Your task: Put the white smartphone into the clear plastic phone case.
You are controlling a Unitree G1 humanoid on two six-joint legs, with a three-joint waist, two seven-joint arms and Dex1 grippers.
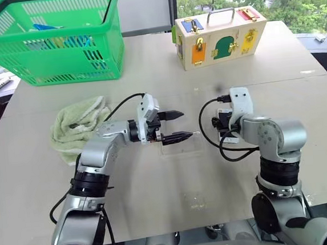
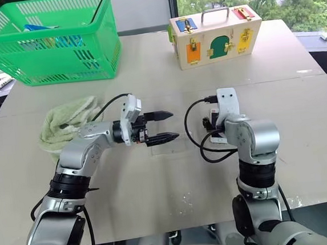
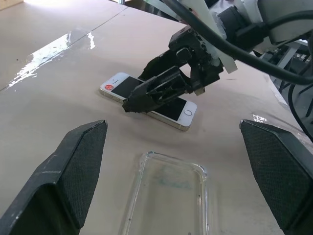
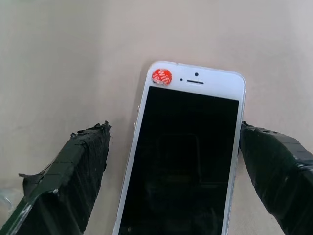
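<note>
Right claw [image 4: 173, 161]: released, fingers spread wide. In its wrist view the two black fingers [image 4: 73, 176] stand either side of the white smartphone [image 4: 183, 152], one beside each long edge, neither plainly touching. The claw tilts downward over the phone; this reads as alignment for a pinch across the phone's width, not yet made.

White smartphone: lies flat, screen up, on the surface [image 1: 158, 197], with a round orange sticker [image 4: 162, 76] at one corner of its white bezel. In the left eye view it sits right of centre, mostly hidden beneath the right claw.

Left claw [image 1: 175, 126]: released, grasping nothing. It points sideways toward the right arm near mid-frame, one finger above the other. Its lower finger hangs just over the clear plastic phone case [image 3: 168, 196]; contact cannot be confirmed. Judged purpose: to steady the case while the phone is brought across.

Clear plastic phone case: lies flat, open side up and empty, just beside the phone toward the left arm, apart from it.

Surroundings: pale green towel [image 1: 75, 127] crumpled at left of the frame, green basket [image 1: 53, 40] in the upper left, wooden latch box [image 1: 219, 37] at upper centre-right. All stand well apart from the working area.

Assessment: insertion not begun. The light case may slide if unsupported.
</note>
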